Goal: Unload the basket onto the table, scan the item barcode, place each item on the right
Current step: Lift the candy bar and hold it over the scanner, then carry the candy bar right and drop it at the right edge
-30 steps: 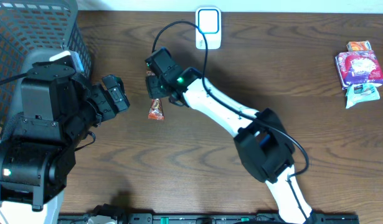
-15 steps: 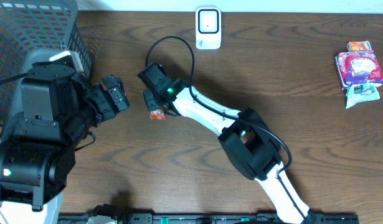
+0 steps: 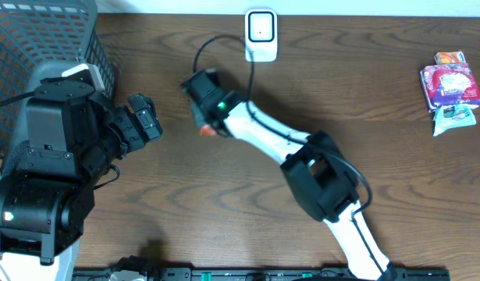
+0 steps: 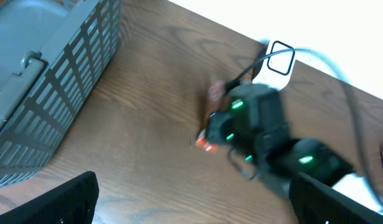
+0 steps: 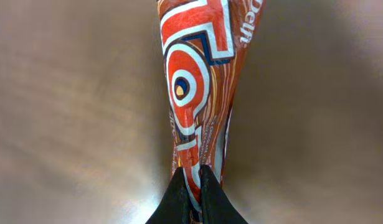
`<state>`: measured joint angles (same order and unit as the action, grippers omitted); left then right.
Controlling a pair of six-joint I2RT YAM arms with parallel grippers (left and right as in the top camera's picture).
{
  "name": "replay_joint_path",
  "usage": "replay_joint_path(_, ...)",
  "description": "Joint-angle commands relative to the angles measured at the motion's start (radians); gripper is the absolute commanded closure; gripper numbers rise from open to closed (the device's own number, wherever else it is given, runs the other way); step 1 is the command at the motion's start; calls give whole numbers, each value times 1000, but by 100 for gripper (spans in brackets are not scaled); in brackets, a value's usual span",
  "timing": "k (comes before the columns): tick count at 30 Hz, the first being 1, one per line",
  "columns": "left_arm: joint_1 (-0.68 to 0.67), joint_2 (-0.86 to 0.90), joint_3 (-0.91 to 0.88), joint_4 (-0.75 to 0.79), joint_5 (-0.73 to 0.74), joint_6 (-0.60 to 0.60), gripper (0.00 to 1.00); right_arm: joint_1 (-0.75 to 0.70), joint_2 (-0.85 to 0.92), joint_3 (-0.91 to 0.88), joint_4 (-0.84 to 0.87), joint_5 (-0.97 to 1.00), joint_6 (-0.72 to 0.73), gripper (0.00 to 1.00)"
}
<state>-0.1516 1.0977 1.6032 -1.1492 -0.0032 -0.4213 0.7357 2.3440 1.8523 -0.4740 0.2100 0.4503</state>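
Near basket (image 3: 68,47), right tool (image 5: 191,173) pinching red packet (image 5: 200,87)

Glossy red foil wrapper (image 5: 197,93), matt dark wood-grain table (image 3: 224,203), grey plastic basket (image 3: 37,39)

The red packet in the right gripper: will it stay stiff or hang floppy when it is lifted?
Probably floppy: the packet is thin, creased film pinched at one end by the right gripper, so the free end may droop or swing. It looks flat, so it is likely light. The glossy surface could let it slip.
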Motion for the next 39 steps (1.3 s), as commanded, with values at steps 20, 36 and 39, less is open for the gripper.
replay_joint_path(20, 2, -1, 2, -2, -6, 9, 2, -275, -69, 45, 208, 150, -220, 99)
replay_joint_path(36, 2, -1, 2, -2, -6, 9, 2, -398, -203, 46, 41, 555, -220, 99)
replay_joint_path(39, 2, -1, 2, -2, -6, 9, 2, -483, -237, 46, -101, 555, -196, 99)
